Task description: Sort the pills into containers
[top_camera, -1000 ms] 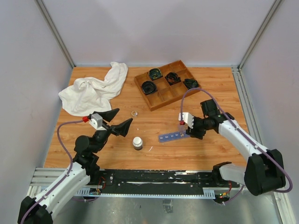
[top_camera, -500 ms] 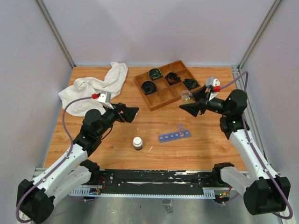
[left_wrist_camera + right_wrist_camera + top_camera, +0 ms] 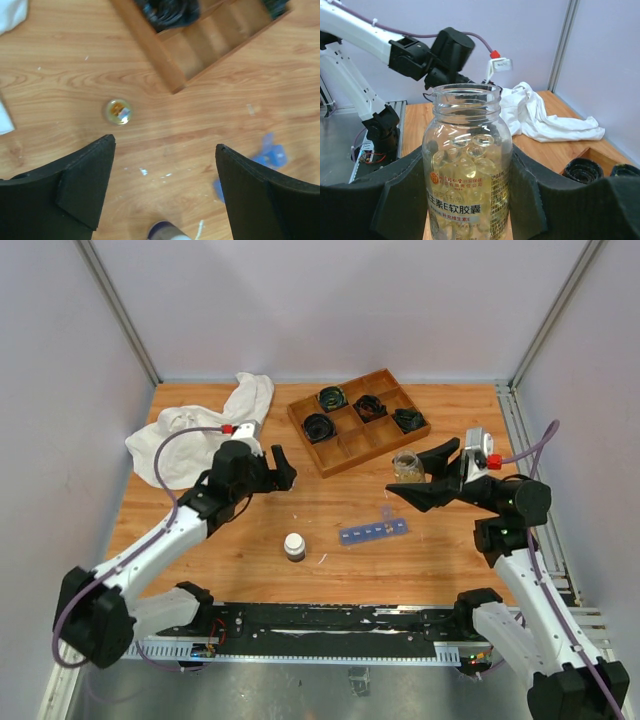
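My right gripper (image 3: 412, 472) is shut on a clear open jar (image 3: 466, 165) full of yellow pills (image 3: 470, 150), held upright above the table near the wooden tray's front corner. The jar (image 3: 405, 466) has no lid on. The containers, a narrow blue strip of compartments (image 3: 373, 532), lie flat on the table below and left of the jar. My left gripper (image 3: 165, 145) hangs open over bare wood with nothing between its fingers. In the left wrist view only a blurred end of the blue strip (image 3: 271, 154) shows by the right finger (image 3: 265, 195).
A wooden divided tray (image 3: 340, 455) holds black coiled cables (image 3: 332, 398). A white cloth (image 3: 200, 435) lies at the back left. A small dark bottle with a white cap (image 3: 294, 545) stands near the front. A small clear round lid (image 3: 118, 111) lies on the wood.
My right gripper lifted the jar away from the blue strip and turned it upright. My left arm moved lower and turned its gripper, its jaws slightly narrower.
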Robot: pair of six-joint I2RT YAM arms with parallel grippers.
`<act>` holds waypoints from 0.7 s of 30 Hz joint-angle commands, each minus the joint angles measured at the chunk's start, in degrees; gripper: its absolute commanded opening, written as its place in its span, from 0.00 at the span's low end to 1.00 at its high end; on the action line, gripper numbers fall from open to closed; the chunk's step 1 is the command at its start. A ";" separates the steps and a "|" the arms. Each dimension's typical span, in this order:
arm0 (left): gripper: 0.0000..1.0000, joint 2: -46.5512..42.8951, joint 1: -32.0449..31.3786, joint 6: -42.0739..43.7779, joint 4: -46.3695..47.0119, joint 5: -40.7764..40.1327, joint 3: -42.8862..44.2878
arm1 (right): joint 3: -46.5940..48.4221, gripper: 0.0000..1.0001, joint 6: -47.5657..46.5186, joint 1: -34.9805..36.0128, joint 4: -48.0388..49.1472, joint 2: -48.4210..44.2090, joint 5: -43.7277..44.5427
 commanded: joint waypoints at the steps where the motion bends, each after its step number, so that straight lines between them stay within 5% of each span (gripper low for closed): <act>1: 0.88 10.58 -0.44 3.25 -8.53 -7.07 6.19 | -1.60 0.08 -3.64 0.71 -2.05 0.07 0.52; 21: 0.77 49.74 -0.95 12.74 -24.18 -9.19 34.31 | -1.26 0.07 -6.64 0.73 -6.10 2.35 -0.36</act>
